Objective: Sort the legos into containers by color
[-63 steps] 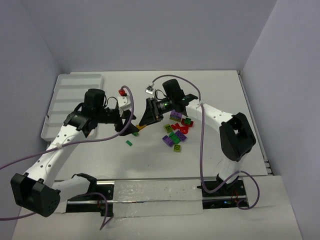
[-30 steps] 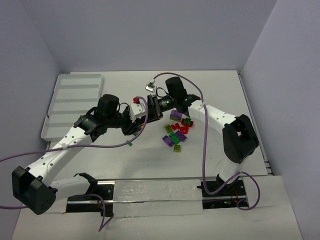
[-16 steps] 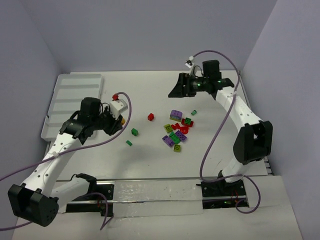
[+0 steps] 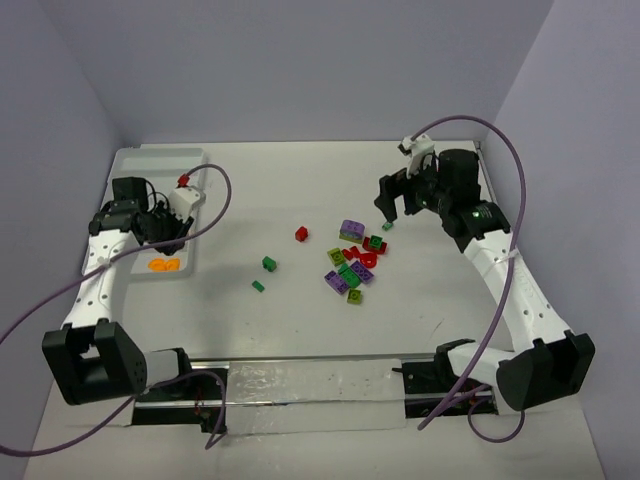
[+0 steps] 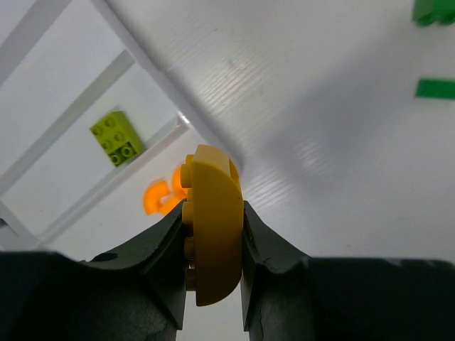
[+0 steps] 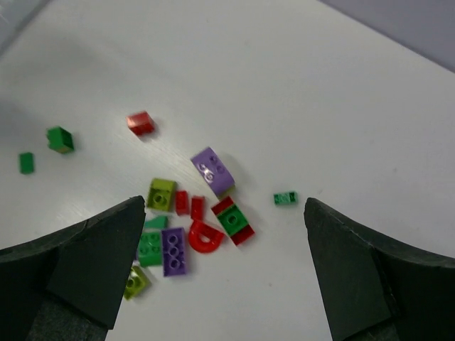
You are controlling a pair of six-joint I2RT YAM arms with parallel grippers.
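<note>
My left gripper (image 4: 166,228) hangs over the near end of the white tray of containers (image 4: 150,180). It is shut on a yellow rounded lego (image 5: 213,177), held on edge between the pads of the left gripper (image 5: 211,213). Below it, one compartment holds two orange pieces (image 5: 160,197) and the one beside it a lime brick (image 5: 116,137). My right gripper (image 4: 397,203) stands open and empty above the right side of the lego pile (image 4: 352,262). Between the fingers of the right gripper (image 6: 224,206) I see a purple brick (image 6: 212,170) and a red arch (image 6: 205,236).
Loose on the table lie a red brick (image 4: 301,233), a green brick (image 4: 268,264), a small green piece (image 4: 258,286) and another small green piece (image 4: 386,225). Low white walls (image 5: 165,89) divide the tray. Purple cables loop from both arms.
The left arm has swung left from the table's middle to the tray, carrying the yellow lego. The right gripper has opened wide and drawn back to the right of the pile.
</note>
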